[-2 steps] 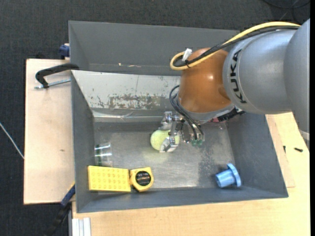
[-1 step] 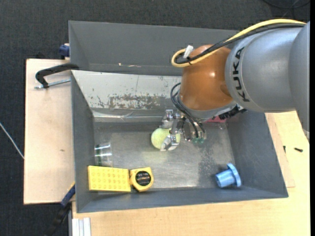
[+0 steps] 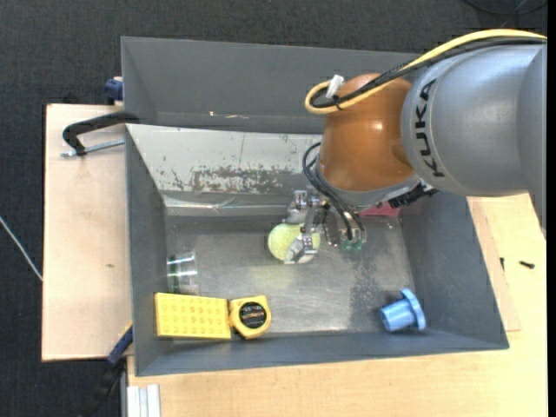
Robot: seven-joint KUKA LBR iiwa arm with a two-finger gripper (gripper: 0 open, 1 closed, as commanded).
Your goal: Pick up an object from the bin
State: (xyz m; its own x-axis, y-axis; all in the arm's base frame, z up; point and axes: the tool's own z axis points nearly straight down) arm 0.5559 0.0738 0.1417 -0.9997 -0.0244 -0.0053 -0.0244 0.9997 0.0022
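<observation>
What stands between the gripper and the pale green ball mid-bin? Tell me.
Nothing visible. The gripper is right beside the pale green ball; the clear cup, yellow block, tape measure and blue cap lie well apart from both.

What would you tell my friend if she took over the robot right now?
Gripper: low in the middle of the bin, right beside a yellow-green ball. I cannot tell whether it grips the ball.
Other things: clear cup at the left, yellow studded block and yellow tape measure at the front left, blue piece at the front right.
Done: the gripper is down by the ball.
Left: nothing is lifted yet. Grip one thing and raise it out.
</observation>
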